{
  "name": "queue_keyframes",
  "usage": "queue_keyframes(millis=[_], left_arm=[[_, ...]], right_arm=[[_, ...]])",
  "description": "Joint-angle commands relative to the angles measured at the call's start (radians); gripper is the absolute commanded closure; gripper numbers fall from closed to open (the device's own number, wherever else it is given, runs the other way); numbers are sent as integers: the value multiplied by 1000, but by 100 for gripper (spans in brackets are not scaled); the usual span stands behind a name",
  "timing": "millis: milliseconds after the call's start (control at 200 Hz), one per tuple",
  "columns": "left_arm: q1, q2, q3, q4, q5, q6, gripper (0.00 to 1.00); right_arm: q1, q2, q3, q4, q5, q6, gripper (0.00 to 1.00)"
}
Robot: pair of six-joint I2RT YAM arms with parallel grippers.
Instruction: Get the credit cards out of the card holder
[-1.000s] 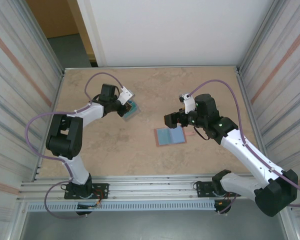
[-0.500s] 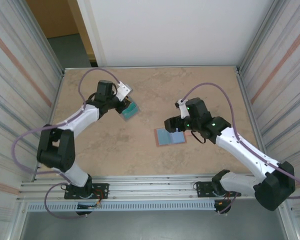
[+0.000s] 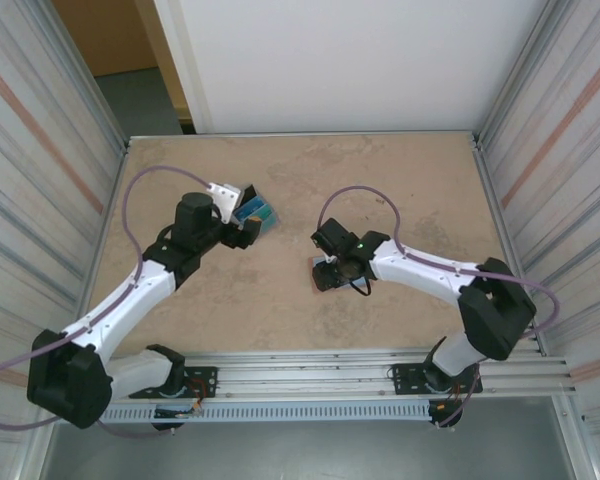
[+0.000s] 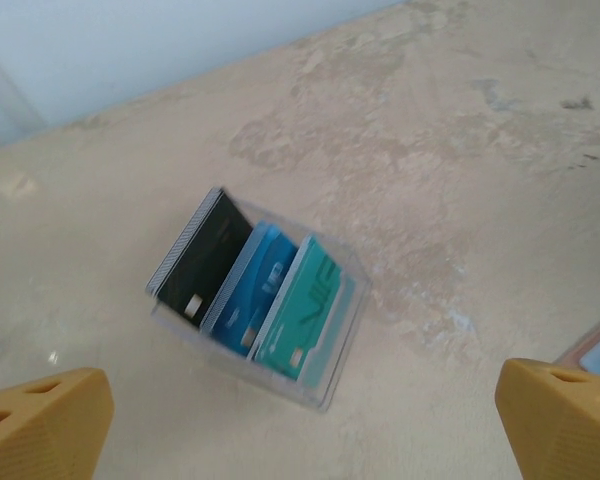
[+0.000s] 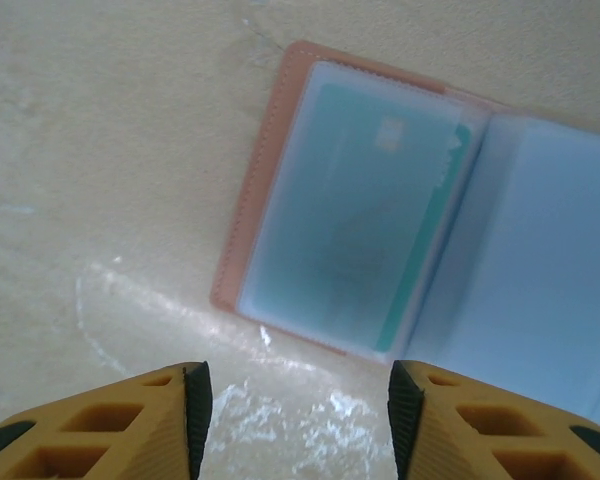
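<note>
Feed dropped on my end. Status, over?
Left end effector open near clear box, three cards inside. Right end effector open, empty, over open card holder; teal card in pocket. Nothing in the way.

Tabletop [image 3: 280,300]: beige, mottled, beneath the left pincer [image 4: 300,440]. Clear plastic box [image 4: 342,330]: rectangular, standing on it just ahead of the pincer. Ribbed metal wall [image 3: 40,150]: off to the pincer's left. White panel [image 3: 330,60]: far ahead.

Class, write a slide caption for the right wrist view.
Open right hand poised beside the opened card holder, a teal credit card in its clear pocket.
</note>
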Motion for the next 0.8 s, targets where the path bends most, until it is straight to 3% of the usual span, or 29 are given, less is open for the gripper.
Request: queue_keyframes(millis=[0, 256, 581, 716, 797], left_arm=[[-3, -69, -41, -19, -118, -132, 1], [-2, -73, -53, -64, -150, -170, 1], [-3, -57, -48, -40, -112, -172, 1], [-2, -53, -46, -47, -102, -174, 1], [-2, -55, -44, -44, -94, -173, 1]], right_arm=[[4, 56, 56, -17, 29, 7, 47], [1, 180, 107, -17, 29, -14, 45], [-13, 264, 96, 11, 12, -9, 42], [-22, 279, 91, 11, 14, -6, 54], [-29, 271, 83, 19, -1, -6, 55]])
